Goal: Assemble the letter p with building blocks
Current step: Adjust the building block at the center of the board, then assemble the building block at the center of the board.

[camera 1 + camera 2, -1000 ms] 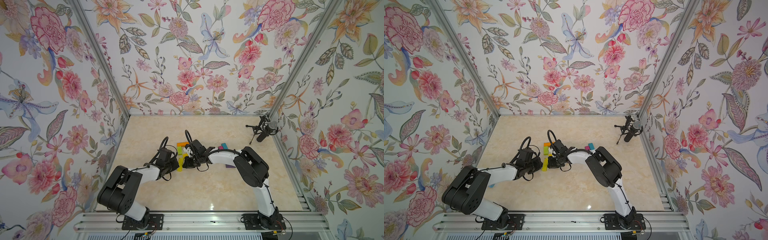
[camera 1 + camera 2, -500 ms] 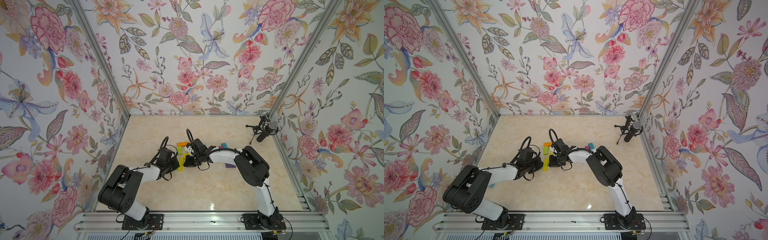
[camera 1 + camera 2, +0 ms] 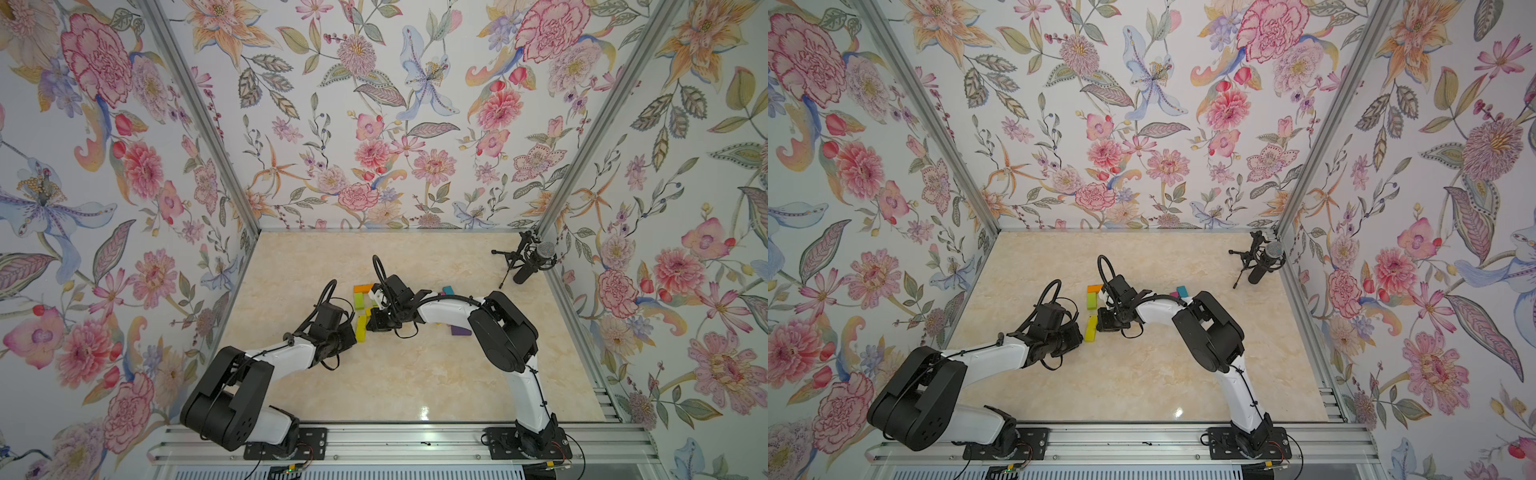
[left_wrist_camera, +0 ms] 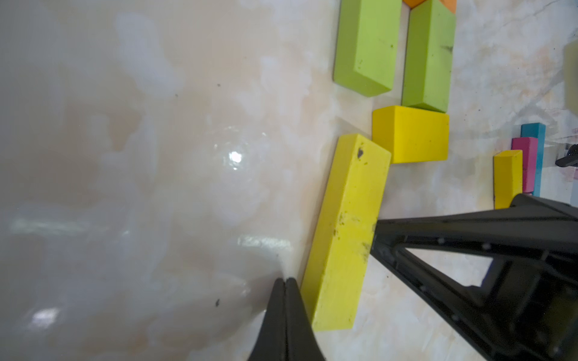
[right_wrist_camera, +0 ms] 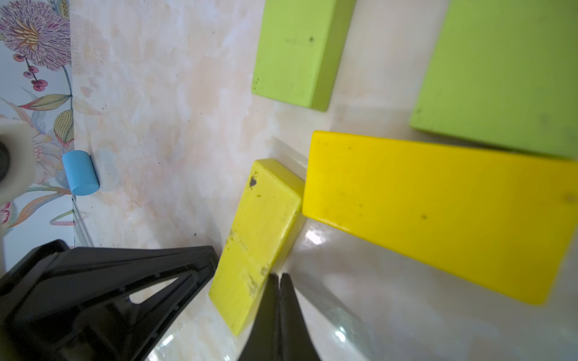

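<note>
A long yellow block [image 4: 344, 231] lies slanted on the marble floor [image 3: 399, 374], seen too from above [image 3: 361, 328]. My left gripper [image 4: 285, 279] is shut, its tip against one long side. My right gripper [image 5: 279, 276] is shut, pressed against the opposite side of the same block [image 5: 259, 240]. Beyond its far end lie a shorter yellow block [image 4: 409, 134], two lime green blocks [image 4: 366, 47] [image 4: 428, 56] side by side, and an orange block [image 3: 363, 287]. Neither gripper holds anything.
A yellow block [image 4: 508, 178], a pink block [image 4: 525, 162] and a teal block [image 4: 533, 131] lie together further off. A purple block [image 3: 460, 331] rests under the right arm. A microphone on a stand [image 3: 528, 262] occupies the back right corner. A blue cylinder [image 5: 80, 172] lies by the wall.
The right wrist has shifted slightly. Both grippers stay shut beside the long yellow block, which has barely moved.
</note>
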